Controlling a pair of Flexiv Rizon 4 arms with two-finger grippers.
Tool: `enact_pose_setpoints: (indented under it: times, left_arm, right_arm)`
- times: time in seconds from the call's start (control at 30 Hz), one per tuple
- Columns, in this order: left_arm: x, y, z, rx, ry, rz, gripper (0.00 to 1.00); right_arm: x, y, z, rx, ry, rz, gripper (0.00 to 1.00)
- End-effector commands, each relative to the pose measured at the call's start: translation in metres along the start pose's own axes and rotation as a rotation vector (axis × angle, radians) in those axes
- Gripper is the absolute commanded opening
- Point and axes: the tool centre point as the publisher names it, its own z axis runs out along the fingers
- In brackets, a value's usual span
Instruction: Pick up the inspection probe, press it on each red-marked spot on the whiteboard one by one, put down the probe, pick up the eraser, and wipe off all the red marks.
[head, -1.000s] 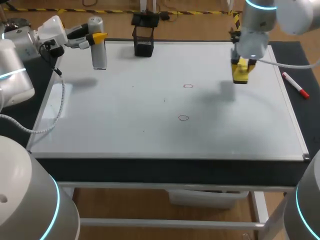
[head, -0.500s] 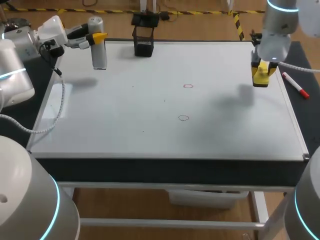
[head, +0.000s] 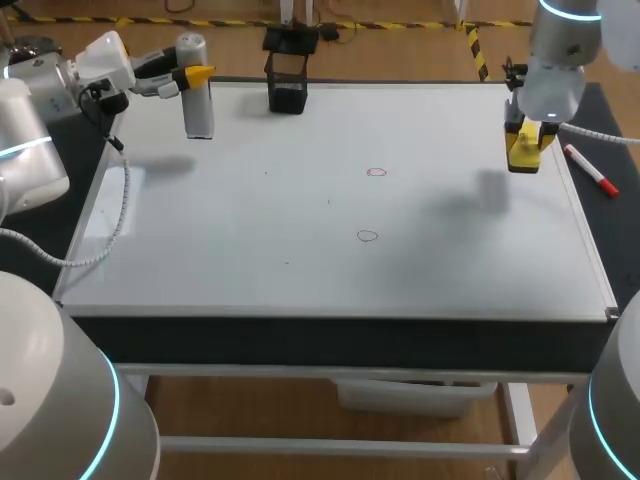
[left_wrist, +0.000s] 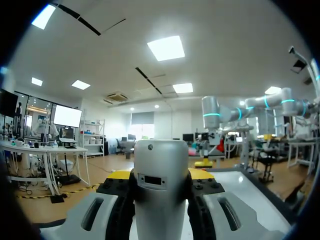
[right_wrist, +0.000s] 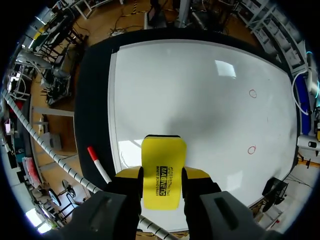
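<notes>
The right gripper (head: 525, 140) has carried the eraser (head: 523, 158) a little way out to the whiteboard's (head: 250, 250) right edge.

Head view: the right gripper clamps the eraser above that edge, near the marker (head: 590, 170). The left gripper (head: 190, 75) grasps the upright probe (head: 198, 105) over the far left corner. Two red marks (head: 376, 172) sit mid-board.

Left wrist: both fingers press the probe's sides.

Right wrist: the eraser is clenched between the tips, with the marks ahead.
</notes>
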Motion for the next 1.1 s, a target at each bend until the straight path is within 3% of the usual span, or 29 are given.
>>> enact_pose_setpoints:
  times: [0.03, 0.2, 0.53, 1.1]
  left_arm:
    - [0.009, -0.001, 0.014, 0.013, 0.003, 0.012, 0.0]
    - [0.022, 0.002, 0.047, 0.016, 0.052, 0.013, 0.0]
    - [0.058, 0.016, 0.126, 0.044, 0.241, -0.01, 0.0]
    - [0.106, 0.038, 0.205, 0.108, 0.443, -0.089, 0.0]
  right_arm:
    - [0.001, -0.001, -0.001, 0.0, 0.001, -0.003, 0.0]
    - [0.001, -0.001, -0.001, 0.0, 0.001, -0.003, 0.0]
    - [0.001, -0.001, -0.001, 0.0, 0.001, -0.003, 0.0]
    - [0.001, -0.001, -0.001, 0.0, 0.001, -0.003, 0.0]
